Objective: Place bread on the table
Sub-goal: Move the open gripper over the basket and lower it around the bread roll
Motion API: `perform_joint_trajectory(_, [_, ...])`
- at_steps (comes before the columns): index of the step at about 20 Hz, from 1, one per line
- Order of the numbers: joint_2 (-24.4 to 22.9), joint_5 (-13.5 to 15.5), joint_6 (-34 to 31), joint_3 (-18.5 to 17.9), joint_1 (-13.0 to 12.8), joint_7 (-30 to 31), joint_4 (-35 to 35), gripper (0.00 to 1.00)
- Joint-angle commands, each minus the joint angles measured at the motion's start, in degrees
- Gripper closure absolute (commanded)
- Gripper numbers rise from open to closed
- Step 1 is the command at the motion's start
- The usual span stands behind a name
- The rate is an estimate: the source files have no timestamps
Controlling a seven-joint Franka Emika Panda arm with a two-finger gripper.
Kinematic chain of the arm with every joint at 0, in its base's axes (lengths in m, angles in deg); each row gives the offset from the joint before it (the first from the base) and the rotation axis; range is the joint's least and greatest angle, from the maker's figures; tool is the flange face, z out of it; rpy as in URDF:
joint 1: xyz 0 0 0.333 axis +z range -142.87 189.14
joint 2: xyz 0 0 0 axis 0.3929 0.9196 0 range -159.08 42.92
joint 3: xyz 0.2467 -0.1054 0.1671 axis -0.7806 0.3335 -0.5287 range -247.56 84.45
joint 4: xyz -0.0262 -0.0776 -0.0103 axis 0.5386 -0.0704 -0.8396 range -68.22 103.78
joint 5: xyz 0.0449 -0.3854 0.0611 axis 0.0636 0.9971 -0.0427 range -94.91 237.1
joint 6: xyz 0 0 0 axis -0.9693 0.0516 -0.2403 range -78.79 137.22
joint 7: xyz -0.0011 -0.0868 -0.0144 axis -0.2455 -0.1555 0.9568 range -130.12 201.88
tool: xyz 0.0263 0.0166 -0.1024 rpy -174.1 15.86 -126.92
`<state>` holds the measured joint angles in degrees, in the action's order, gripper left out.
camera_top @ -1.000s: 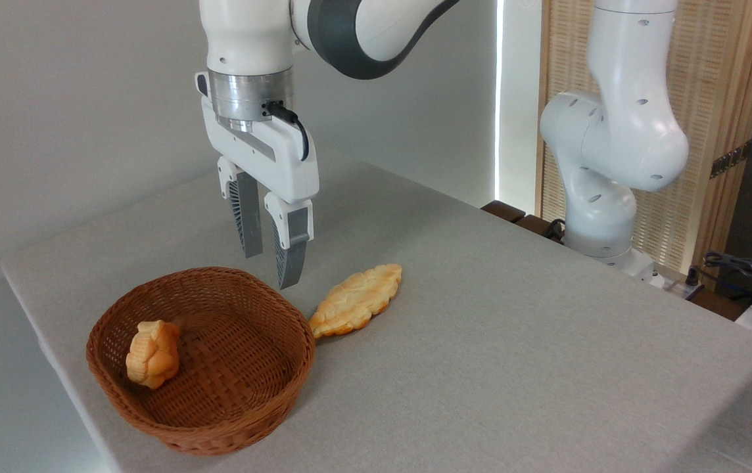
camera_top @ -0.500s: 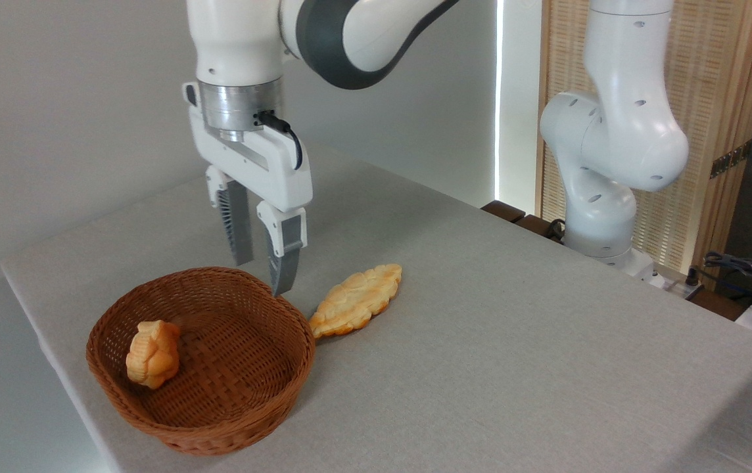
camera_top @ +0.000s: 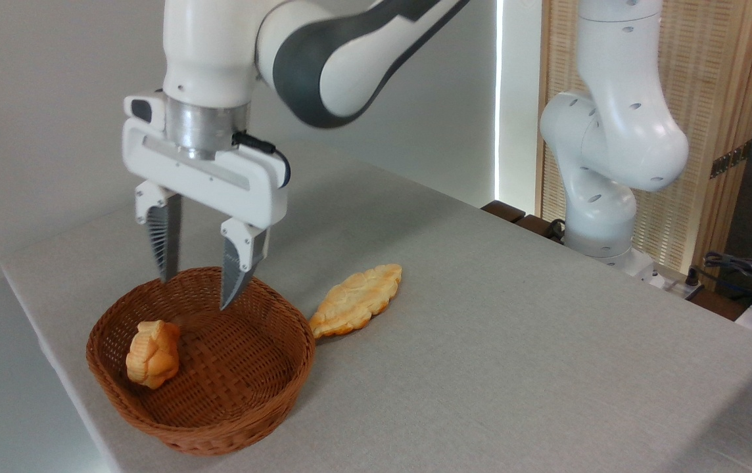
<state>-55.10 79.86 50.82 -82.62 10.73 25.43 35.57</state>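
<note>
My hand (camera_top: 196, 291) is spread wide and empty above the back of the basket (camera_top: 271, 387), with the bread (camera_top: 152, 353) down against the left inner wall, off to the left of my fingertips, so main risk: I come down off-centre, a finger catches the rim or wedges between bun and wicker, and the basket tips or slides. The basket sits near the surface (camera_top: 514, 341) front-left edge, so a shove that way could send it off. Open room lies to the right, beyond the flat pastry (camera_top: 356, 299).
</note>
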Motion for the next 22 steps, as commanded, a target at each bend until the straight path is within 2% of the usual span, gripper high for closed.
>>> perform_joint_trajectory(1, [2.9, 1.61, 6.99, -0.08, -0.26, 9.55, -1.17, 0.0])
perform_joint_trajectory(5, [4.75, 1.53, 10.34, 0.1, -0.61, 12.64, -1.17, 0.0])
perform_joint_trajectory(14, [9.23, 1.09, 16.75, 1.77, -0.7, 12.82, -1.26, 0.0])
perform_joint_trajectory(19, [10.9, 0.73, 19.31, 2.12, -1.57, 12.56, -1.09, 0.0])
perform_joint_trajectory(20, [10.9, 0.73, 19.31, 2.21, -1.57, 12.3, -1.09, 0.01])
perform_joint_trajectory(21, [10.99, 0.65, 19.31, 2.21, -1.66, 11.95, -1.0, 0.12])
perform_joint_trajectory(22, [11.17, 0.73, 19.31, 2.12, -1.66, 11.86, -1.0, 0.19])
